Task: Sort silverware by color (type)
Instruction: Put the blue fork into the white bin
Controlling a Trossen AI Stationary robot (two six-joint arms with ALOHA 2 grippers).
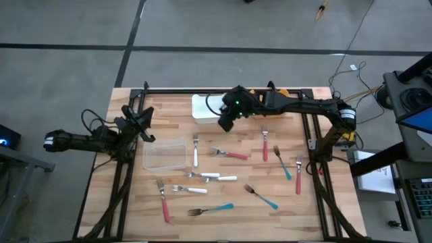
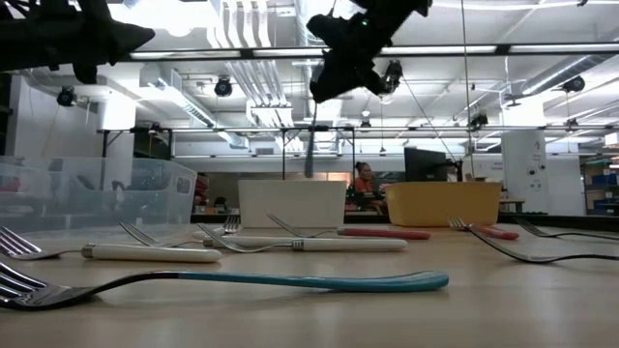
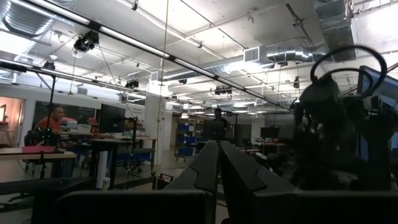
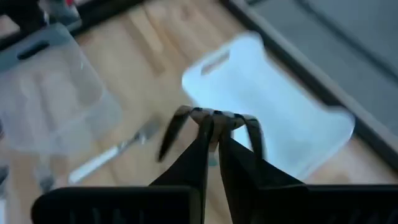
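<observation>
My right gripper (image 4: 214,127) is shut on a fork (image 4: 211,117) and hangs high over the white bin (image 4: 273,118) at the table's far middle; it also shows in the high view (image 1: 226,123). The fork's handle is hidden in the right wrist view, while a slim pale bar (image 2: 310,150) hangs below the gripper in the low view. Other silverware lies flat on the wood: white-handled (image 1: 212,177), red-handled (image 1: 233,155) and teal-handled (image 1: 216,209) pieces. My left gripper (image 3: 219,163) is shut and raised at the table's left edge, pointing out into the room. My right gripper pinches the fork just behind its tined head (image 4: 217,123) between its two fingers. The tines spread out past the fingertips. The fingers slant downward from above. The fork is lifted clear of the table, over the white bin.
A clear bin (image 1: 165,155) stands left of centre, and an orange bin (image 1: 282,92) sits at the far edge under the right arm. Black frame rails (image 1: 307,135) run along both sides of the table. People sit in the room beyond the table.
</observation>
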